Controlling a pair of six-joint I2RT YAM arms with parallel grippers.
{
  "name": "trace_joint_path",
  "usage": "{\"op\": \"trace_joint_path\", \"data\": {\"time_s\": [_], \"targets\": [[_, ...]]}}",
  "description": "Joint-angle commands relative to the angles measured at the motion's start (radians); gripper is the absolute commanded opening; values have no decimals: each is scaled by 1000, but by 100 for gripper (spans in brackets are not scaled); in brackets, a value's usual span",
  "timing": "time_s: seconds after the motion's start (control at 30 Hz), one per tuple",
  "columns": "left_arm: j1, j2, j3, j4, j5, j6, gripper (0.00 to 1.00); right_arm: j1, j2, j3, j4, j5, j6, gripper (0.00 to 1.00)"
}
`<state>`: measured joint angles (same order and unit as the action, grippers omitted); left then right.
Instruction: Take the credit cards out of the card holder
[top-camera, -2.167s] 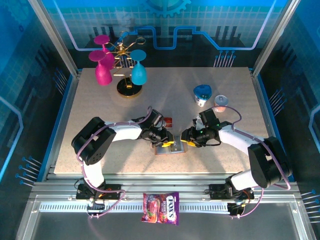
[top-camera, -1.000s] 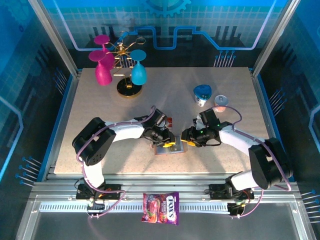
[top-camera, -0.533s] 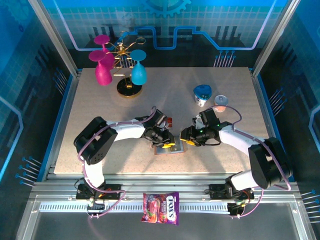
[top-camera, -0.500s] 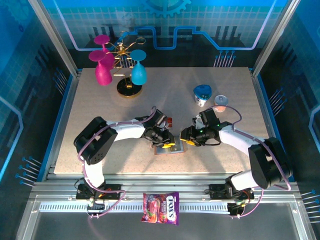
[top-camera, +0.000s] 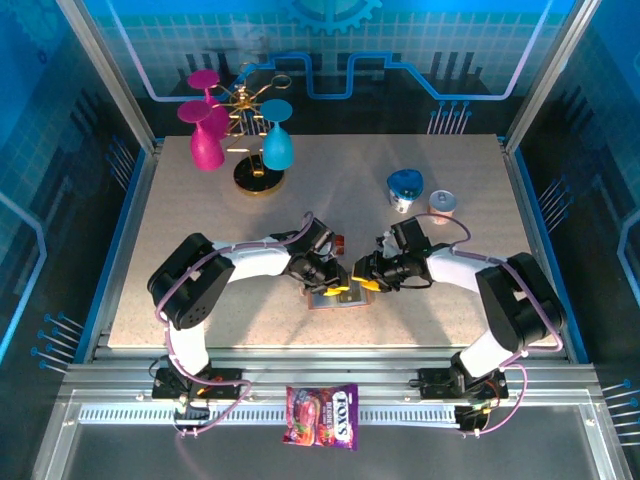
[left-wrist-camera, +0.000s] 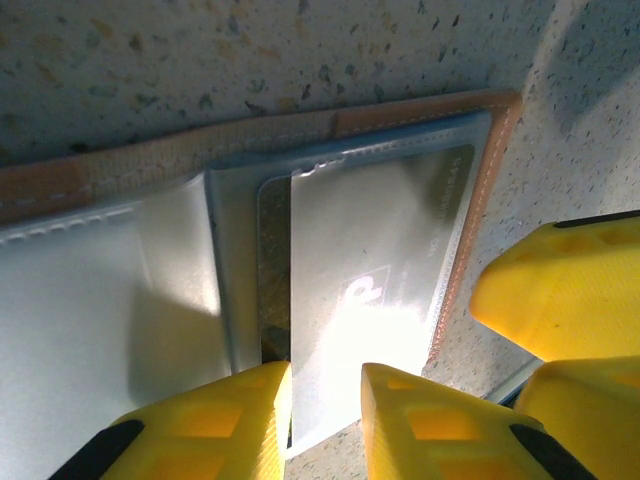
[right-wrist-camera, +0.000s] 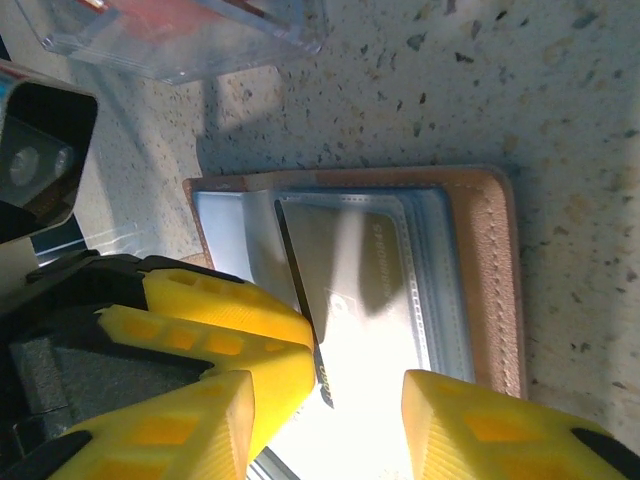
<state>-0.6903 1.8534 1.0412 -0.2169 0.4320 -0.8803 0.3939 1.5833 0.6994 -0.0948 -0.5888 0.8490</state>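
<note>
**At least one card left**

The card holder (top-camera: 330, 303) lies open mid-table. A clear plastic box with something red in it sits just beyond it, and a card (right-wrist-camera: 350, 290) is still pocketed. Your left gripper (left-wrist-camera: 322, 420), jaws narrow, meets the holder's edge; it is not pinching. Your right gripper (right-wrist-camera: 325, 430) straddles the pocketed card, parted and empty. The fingers crowd together, but bare table (top-camera: 420, 320) lies to the right.

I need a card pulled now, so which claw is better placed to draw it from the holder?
Right, probably. The right claw stands open around the credit card's free end, while the left claw is at the card holder, not pinching it.
</note>
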Motion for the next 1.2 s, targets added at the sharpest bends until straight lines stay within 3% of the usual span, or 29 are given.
{"op": "trace_joint_path", "data": {"time_s": [0.0,0.9,1.17], "targets": [[-3,6,20,-36,-12,16,26,15,32,-11,40,-38,13,43],[1,-61,17,-128,-84,61,27,20,61,-8,-48,32,-43,43],[18,-98,-47,-8,-50,-7,34,20,58,-7,-48,31,-42,43]]}}
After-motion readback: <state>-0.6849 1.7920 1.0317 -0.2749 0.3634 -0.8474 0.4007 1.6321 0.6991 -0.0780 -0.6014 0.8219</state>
